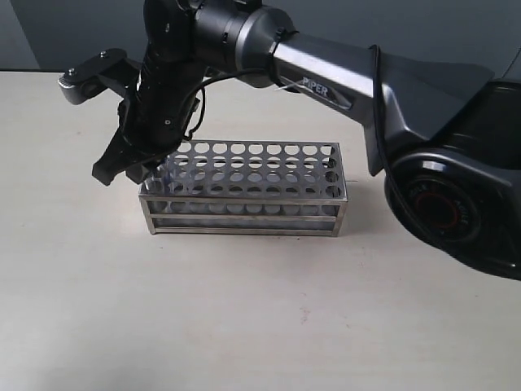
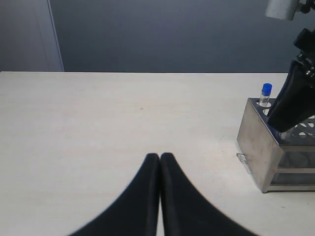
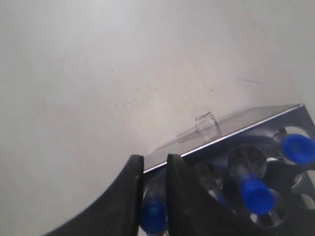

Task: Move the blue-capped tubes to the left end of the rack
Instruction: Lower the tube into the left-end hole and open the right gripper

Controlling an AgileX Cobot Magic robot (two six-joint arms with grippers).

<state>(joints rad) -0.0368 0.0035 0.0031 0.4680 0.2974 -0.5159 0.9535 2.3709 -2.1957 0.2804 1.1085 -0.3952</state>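
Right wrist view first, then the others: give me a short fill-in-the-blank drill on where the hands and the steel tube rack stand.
1. The clear tube between the right hand's black fingers has a ____ cap.
2. In the exterior view that hand works at the ____ end of the shiny steel perforated rack.
3. The left hand's fingers are pressed ____.
Missing: blue; left; together.

Exterior view: rack left end, centre-left of frame, masked by right gripper. Left wrist view: rack cut by frame edge. Right wrist view: tubes blurred, one half-hidden within gripper; rack cropped.
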